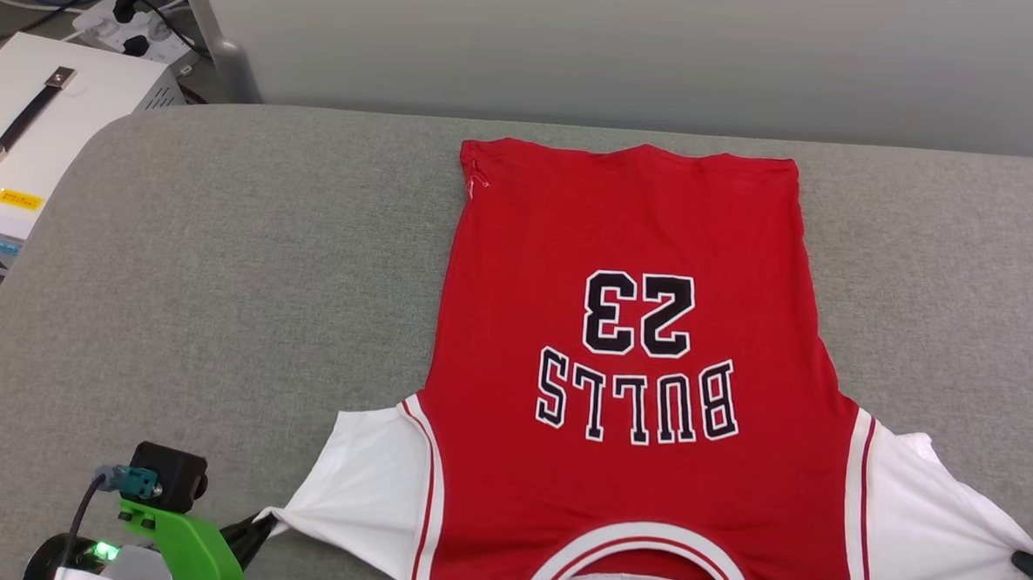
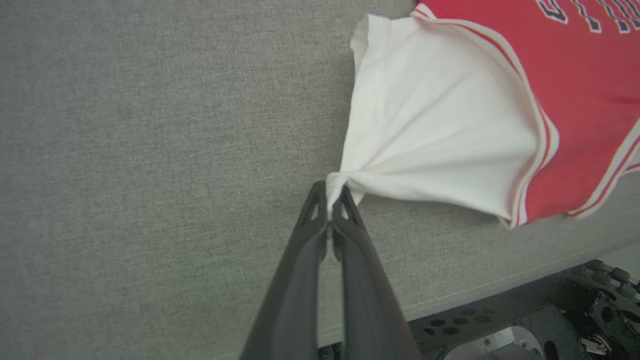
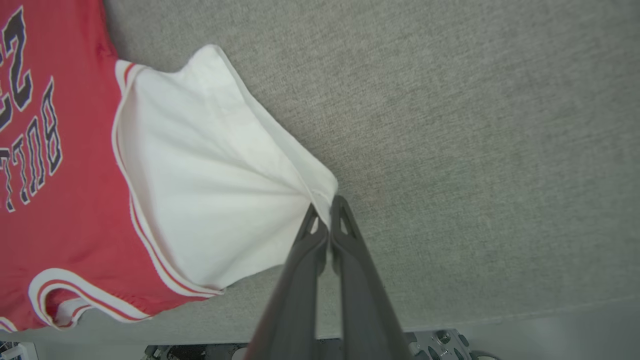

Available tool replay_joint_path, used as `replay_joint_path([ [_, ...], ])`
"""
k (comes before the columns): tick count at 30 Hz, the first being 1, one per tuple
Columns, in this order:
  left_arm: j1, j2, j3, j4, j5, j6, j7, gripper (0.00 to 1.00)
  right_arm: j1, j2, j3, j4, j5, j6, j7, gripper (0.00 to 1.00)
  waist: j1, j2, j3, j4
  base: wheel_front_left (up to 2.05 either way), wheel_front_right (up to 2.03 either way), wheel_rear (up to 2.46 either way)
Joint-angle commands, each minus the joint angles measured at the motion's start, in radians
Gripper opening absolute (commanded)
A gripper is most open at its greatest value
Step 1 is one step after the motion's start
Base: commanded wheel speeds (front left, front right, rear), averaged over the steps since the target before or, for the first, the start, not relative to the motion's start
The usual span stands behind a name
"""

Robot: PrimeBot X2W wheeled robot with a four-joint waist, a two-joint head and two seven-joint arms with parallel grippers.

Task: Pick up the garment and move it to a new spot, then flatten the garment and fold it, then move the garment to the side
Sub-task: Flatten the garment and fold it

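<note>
The left gripper point(image 2: 330, 196) pinches the left sleeve point(image 2: 440, 135) and the right gripper point(image 3: 327, 212) the right sleeve point(image 3: 210, 180), so pull both tips apart evenly, low, until the shirt point(image 1: 632, 234) lies flat.

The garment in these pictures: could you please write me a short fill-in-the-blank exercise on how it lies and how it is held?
1. The garment lies spread on a ____ padded surface.
2. The number printed on it is ____.
3. The left hand is shut on the tip of a ____ sleeve.
4. The right hand is ____ on the other sleeve.

Missing words: grey; 23; white; shut.
</note>
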Motion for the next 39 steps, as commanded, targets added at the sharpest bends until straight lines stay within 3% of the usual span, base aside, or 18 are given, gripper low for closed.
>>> replay_joint_path([
  [1, 0.012, 0.016, 0.004, -0.013, -0.005, 0.013, 0.005, 0.00, 0.009, 0.002, -0.015, -0.028, -0.016, -0.002, 0.014, 0.00, 0.0001, 0.0000, 0.012, 0.003, 0.00, 0.00, 0.00],
  [5, -0.007, 0.013, 0.000, -0.066, 0.004, 0.017, 0.015, 0.00, -0.006, 0.024, -0.024, -0.088, -0.039, -0.002, 0.059, 0.00, 0.0001, 0.0000, 0.042, 0.010, 0.00, 0.00, 0.00],
  [6, -0.015, 0.011, -0.001, -0.082, 0.006, 0.020, 0.021, 0.00, -0.014, 0.024, -0.023, -0.105, -0.045, -0.002, 0.074, 0.36, 0.0001, 0.0000, 0.052, 0.014, 0.00, 0.00, 0.00],
  [7, -0.022, 0.009, -0.002, -0.095, 0.008, 0.026, 0.027, 0.00, -0.022, 0.024, -0.024, -0.119, -0.048, -0.002, 0.086, 1.00, 0.0001, 0.0000, 0.062, 0.017, 0.00, 0.00, 0.00],
  [15, -0.073, 0.003, -0.007, -0.273, -0.009, 0.073, 0.123, 0.00, -0.204, 0.003, 0.010, -0.267, -0.010, -0.002, 0.183, 1.00, 0.0001, 0.0000, 0.201, 0.065, 0.00, 0.00, 0.00],
  [20, -0.105, -0.004, -0.002, -0.379, -0.027, 0.103, 0.174, 0.00, -0.385, -0.021, 0.040, -0.289, -0.022, -0.002, 0.258, 1.00, 0.0001, 0.0000, 0.307, 0.118, 0.00, 0.00, 0.00],
  [26, -0.134, 0.001, -0.013, -0.468, -0.012, 0.124, 0.218, 0.00, -0.628, -0.080, 0.070, -0.204, -0.077, -0.002, 0.356, 1.00, 0.0001, 0.0000, 0.418, 0.183, 0.00, 0.00, 0.00],
  [39, -0.180, -0.047, -0.042, -0.551, 0.015, 0.109, 0.212, 0.00, -1.005, -0.165, 0.137, 0.043, -0.265, -0.002, 0.406, 1.00, 0.0001, 0.0000, 0.573, 0.287, 0.00, 0.00, 0.00],
])
